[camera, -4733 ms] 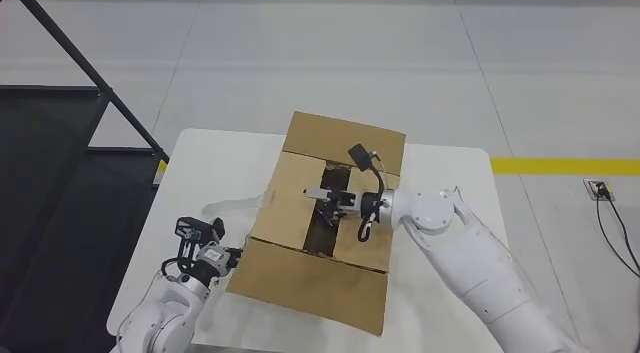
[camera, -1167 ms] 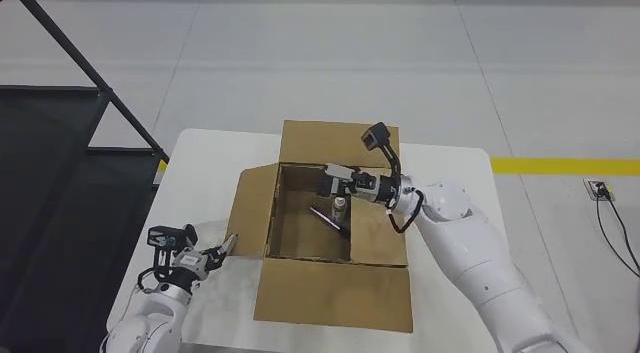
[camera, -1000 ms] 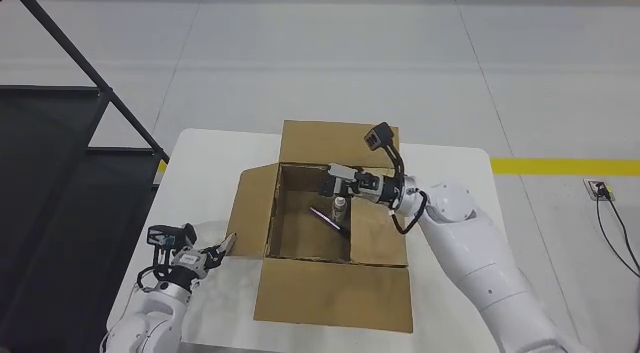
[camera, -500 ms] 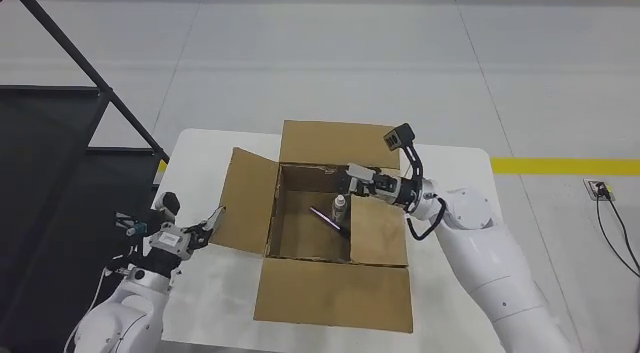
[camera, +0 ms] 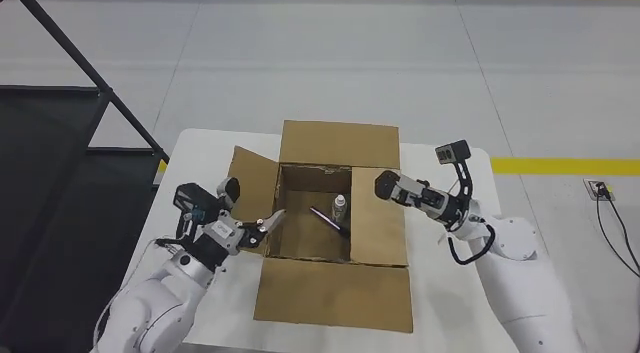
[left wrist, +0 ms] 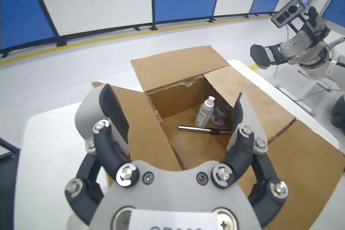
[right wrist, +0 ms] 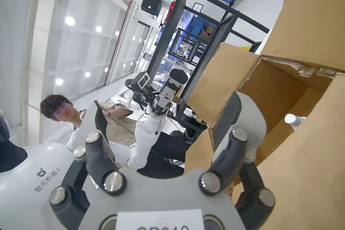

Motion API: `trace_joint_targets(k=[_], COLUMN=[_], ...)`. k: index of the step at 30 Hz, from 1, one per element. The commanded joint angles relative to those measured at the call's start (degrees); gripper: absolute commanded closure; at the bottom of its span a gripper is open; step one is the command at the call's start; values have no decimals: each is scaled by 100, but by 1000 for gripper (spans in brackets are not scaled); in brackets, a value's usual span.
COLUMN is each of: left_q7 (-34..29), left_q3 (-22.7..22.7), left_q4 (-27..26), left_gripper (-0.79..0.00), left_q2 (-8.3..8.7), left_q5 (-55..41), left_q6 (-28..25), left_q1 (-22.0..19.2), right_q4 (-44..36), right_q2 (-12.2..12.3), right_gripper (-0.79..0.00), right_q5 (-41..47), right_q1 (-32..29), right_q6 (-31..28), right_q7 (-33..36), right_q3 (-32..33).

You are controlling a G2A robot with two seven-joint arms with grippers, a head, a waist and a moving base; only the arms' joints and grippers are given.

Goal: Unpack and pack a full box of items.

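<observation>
White table carries your open cardboard box. Your left gripper, fingers spread wide, hangs at the box's left flap, and your right gripper, also spread, hangs over the right flap. Inside the box a small bottle stands near the right wall, with a pen lying just beside it.

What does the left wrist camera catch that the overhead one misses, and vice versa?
Left wrist adds a grey metal cylinder beside the white spray bottle inside the brown cardboard box. Overhead adds most of the white table and a small white floor socket. Both share the bottle, the slim silver-and-black pen, and the open left gripper and right gripper.
</observation>
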Motion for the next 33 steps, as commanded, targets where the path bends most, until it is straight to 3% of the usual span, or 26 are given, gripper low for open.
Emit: trace_joint_targets(k=[1, 9, 13, 33], left_q7=[-237, -1537, -1789, -2837], left_q3=[385, 1429, 1784, 3204], left_q4=[251, 1573, 2241, 4321], left_gripper=[-785, -785, -785, -785], left_q2=[-40, -233, -335, -858], left_q5=[-256, -1911, -2448, -4286], left_q6=[-98, -338, -372, -802], left_q1=[-274, -1492, -1971, -3356], right_q4=[-174, -713, -777, -417], right_q2=[61, 263, 332, 555], right_gripper=[-785, -785, -785, -785], right_q5=[-55, -37, 68, 532], right_q1=[-227, -1068, -1335, -1551], right_q6=[-78, -185, -204, -305], right_q7=[35, -26, -68, 81], right_q3=[210, 967, 1228, 1658])
